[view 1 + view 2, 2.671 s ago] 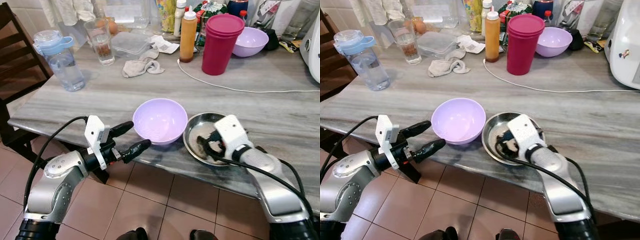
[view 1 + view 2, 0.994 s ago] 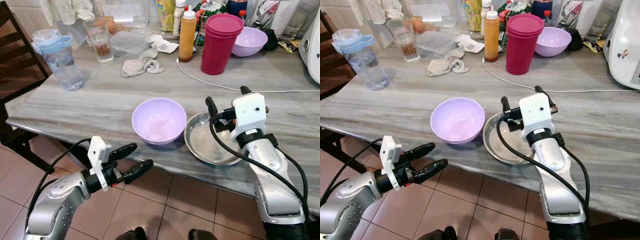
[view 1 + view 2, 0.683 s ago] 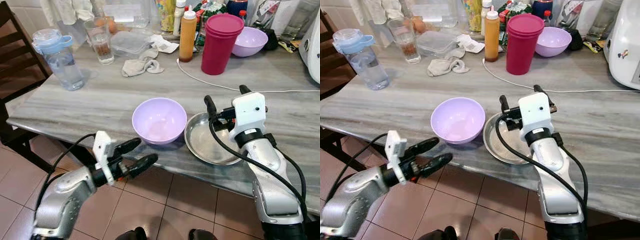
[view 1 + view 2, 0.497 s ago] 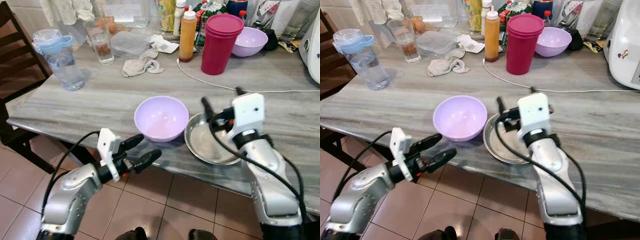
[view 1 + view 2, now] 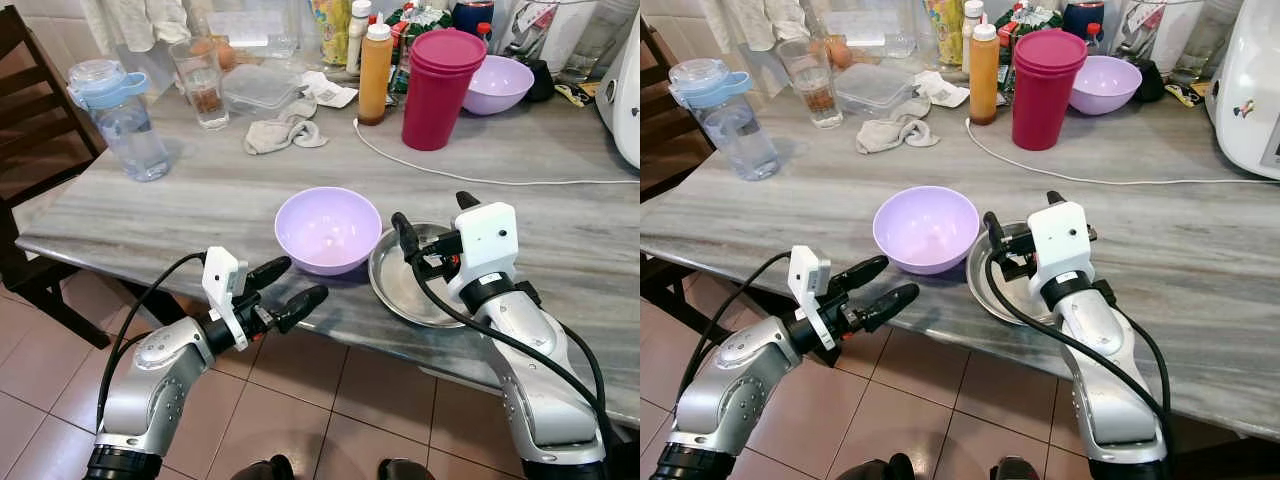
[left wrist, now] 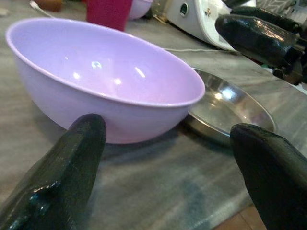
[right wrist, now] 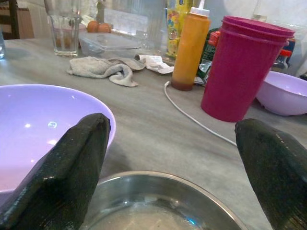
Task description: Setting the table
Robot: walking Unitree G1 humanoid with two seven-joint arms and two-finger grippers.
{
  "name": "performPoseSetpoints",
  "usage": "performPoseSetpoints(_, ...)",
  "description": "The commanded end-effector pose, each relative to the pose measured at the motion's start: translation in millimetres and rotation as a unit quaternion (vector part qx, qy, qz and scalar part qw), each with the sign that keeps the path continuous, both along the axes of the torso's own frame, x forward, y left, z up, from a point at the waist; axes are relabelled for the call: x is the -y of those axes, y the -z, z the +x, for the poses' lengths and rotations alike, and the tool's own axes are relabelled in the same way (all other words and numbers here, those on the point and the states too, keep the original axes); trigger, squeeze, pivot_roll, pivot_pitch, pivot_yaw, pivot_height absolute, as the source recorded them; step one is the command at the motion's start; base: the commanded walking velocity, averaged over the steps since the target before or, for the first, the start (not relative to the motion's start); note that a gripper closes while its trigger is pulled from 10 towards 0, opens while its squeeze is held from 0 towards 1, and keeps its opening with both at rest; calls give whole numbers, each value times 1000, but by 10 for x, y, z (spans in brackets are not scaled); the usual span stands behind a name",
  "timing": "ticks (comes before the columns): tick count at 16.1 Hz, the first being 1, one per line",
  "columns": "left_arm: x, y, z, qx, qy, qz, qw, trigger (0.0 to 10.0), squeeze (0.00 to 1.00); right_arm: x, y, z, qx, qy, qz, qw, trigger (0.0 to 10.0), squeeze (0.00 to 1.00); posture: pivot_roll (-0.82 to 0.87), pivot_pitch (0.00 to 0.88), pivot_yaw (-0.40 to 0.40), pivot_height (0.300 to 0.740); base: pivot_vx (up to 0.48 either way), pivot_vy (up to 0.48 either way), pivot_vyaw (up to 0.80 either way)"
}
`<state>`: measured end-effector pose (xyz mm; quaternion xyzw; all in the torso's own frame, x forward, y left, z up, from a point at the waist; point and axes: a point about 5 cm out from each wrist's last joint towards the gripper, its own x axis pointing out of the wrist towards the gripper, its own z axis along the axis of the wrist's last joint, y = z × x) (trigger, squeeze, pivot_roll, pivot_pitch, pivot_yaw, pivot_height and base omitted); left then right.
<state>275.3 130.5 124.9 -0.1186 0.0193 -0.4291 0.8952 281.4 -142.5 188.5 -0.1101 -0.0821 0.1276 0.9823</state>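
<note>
From the head camera's left eye, a lilac bowl [image 5: 328, 229] sits near the front edge of a grey marble-patterned desk [image 5: 200, 195], just beside a shallow steel dish [image 5: 412, 290] on its right; the left tool [image 5: 283, 291] hangs off the desk's front edge just short of the bowl, its 2 black fingers spread, while the right tool [image 5: 432, 220] hovers over the dish with its fingers parted. Farther back stand a magenta tumbler [image 5: 437, 88], an orange sauce bottle [image 5: 376, 72], a second lilac bowl [image 5: 496, 82], a crumpled grey cloth [image 5: 283, 133], a drinking glass [image 5: 202, 82], a clear lidded container [image 5: 262, 88] and a blue-capped water bottle [image 5: 118, 118], with a white cable [image 5: 470, 178] trailing across the surface. The right eye adds a white appliance [image 5: 1250, 90] at the desk's far right corner and brown floor tiles [image 5: 940, 400] below. In the left wrist view, the near bowl lies beyond the 2 spread fingers [image 6: 62, 177], with the dish touching or nearly touching its far side; which, the frame does not settle. In the right wrist view, the wide-apart fingers [image 7: 67, 172] frame the dish rim below, the near bowl at one side, and the tumbler, sauce bottle and cable beyond.
</note>
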Motion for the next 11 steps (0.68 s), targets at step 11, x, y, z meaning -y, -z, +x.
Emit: performPoseSetpoints(11, -704, -93, 75, 42, -329, 62, 941, 10000, 0, -49, -99, -73, 64, 19, 1, 998, 10000, 0, -183, 147, 61, 740, 0, 0, -141)
